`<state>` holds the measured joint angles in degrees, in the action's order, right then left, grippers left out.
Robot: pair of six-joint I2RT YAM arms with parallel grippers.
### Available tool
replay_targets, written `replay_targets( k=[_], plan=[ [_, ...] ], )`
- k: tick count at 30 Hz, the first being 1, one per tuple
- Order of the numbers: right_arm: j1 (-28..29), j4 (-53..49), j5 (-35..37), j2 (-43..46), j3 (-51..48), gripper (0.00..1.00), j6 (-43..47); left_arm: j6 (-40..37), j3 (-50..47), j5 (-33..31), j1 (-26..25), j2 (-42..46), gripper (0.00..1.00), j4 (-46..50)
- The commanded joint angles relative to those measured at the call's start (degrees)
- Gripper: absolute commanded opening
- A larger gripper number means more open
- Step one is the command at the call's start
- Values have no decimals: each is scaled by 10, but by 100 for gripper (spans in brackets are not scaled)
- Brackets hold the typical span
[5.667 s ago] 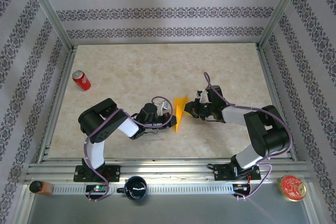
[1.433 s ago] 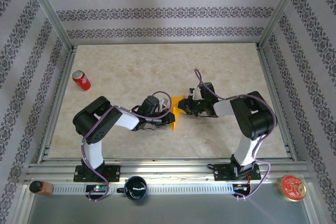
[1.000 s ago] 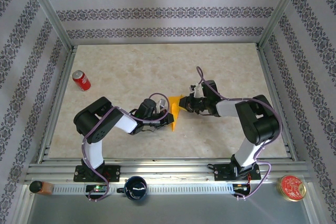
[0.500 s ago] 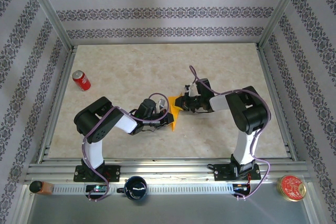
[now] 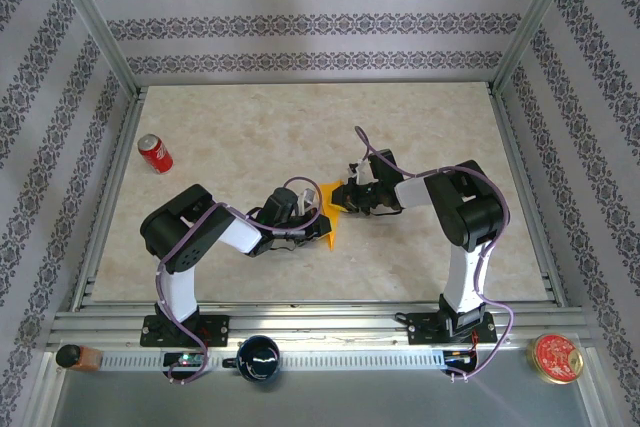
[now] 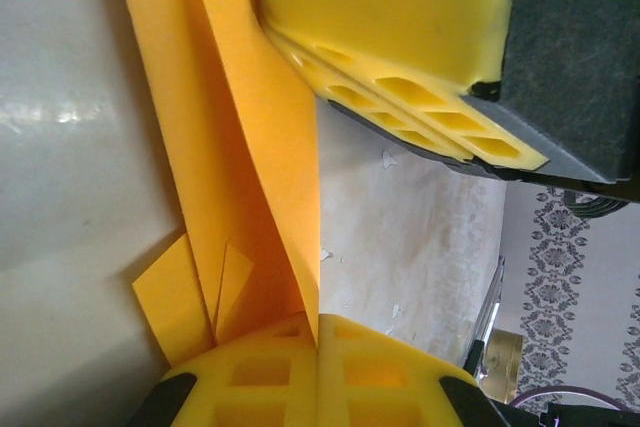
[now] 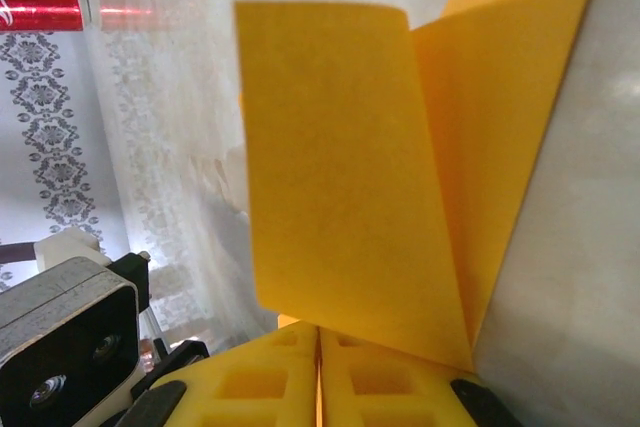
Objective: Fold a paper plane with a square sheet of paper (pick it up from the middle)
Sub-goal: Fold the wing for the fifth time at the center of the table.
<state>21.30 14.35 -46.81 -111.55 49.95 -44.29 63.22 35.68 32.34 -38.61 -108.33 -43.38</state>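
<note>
Left gripper (image 6: 318, 332): you have its jaws closed flat on the edge of the thin orange-yellow folded paper sheet (image 6: 250, 147). Right gripper (image 7: 320, 339): jaws likewise pinched on that sheet, from the opposite side. Sheet condition: unmarked, creased into long narrow panels, two small corner flaps showing, held between both grippers over the middle of the beige marbled table (image 5: 250, 127). Red soda can (image 5: 155, 153) lies well apart, far left; white lettering illegible.
</note>
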Motion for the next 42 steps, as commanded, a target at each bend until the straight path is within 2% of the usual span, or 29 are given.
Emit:
replay_targets(
  k=[1,4,10,13,20,29,35,42],
  plan=[
    [9,-50,47,-22,4,12,28,-28,-25,-37,6,-14,11,181],
    [11,-50,50,-23,2,12,22,-51,-9,-40,4,3,20,230],
    [14,-48,52,-20,-1,12,14,-101,32,-45,-6,24,20,341],
    [14,-48,51,-17,-2,12,12,-113,47,-44,-12,24,15,369],
    [16,-51,53,-17,-3,12,11,-108,48,-36,-14,30,3,363],
    [17,-58,64,-18,-7,12,10,-97,45,-20,-14,47,11,354],
    [17,-58,65,-16,-7,12,11,-88,41,13,-14,53,12,328],
    [18,-63,68,-17,-7,12,11,-77,35,36,-14,45,0,300]
  ],
)
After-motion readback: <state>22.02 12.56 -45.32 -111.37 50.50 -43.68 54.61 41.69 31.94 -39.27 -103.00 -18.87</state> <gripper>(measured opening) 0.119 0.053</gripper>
